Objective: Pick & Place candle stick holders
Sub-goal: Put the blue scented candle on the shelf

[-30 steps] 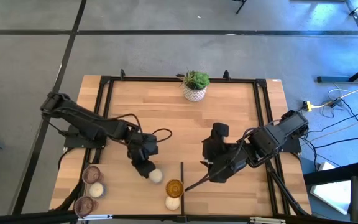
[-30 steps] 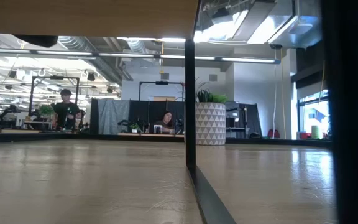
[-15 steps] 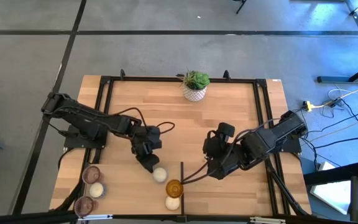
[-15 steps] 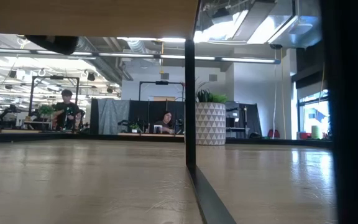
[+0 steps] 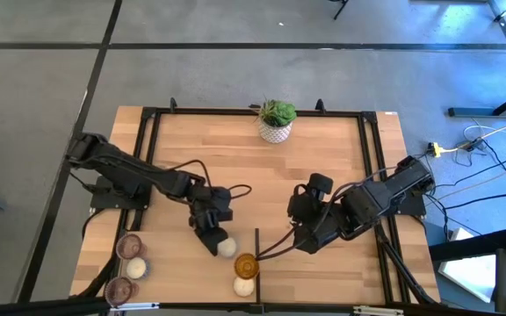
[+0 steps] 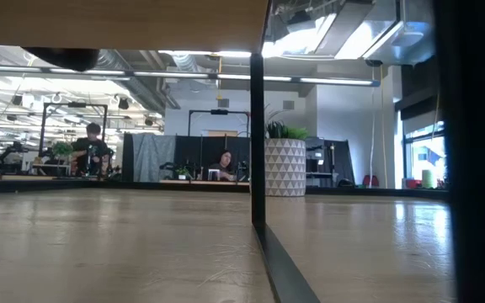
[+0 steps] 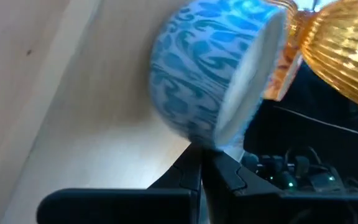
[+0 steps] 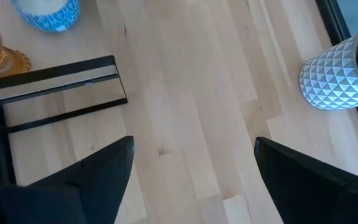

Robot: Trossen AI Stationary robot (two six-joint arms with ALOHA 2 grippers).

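A white holder with a blue pattern on its wall (image 5: 227,248) stands on a raised wooden shelf next to the amber glass holder (image 5: 247,263). Another white holder (image 5: 244,285) stands near the front edge. My left gripper (image 5: 213,240) is shut, with its tips at the patterned holder (image 7: 216,81). Two pinkish holders (image 5: 131,245) (image 5: 120,287) and a white one (image 5: 137,267) stand at the near left corner. My right gripper (image 8: 191,168) is open and empty over bare wood, right of the amber holder. My left gripper touches the patterned holder's side wall near its rim with its shut fingertips, coming slanting down from the table's left and far side. The holder stands on the raised shelf, close to the amber holder (image 7: 347,50).
A white pot with a green plant (image 5: 276,121) stands at the far edge. A black bar (image 5: 257,250) runs from the front edge up the table's middle, right beside the amber holder. Black frame rails line the table's sides. Bare wood lies in the middle.
My left gripper has moved toward the table's right edge, and the patterned holder at its tips has slid a little that way, closer to the amber holder. My right gripper has drawn back a little toward the far edge.
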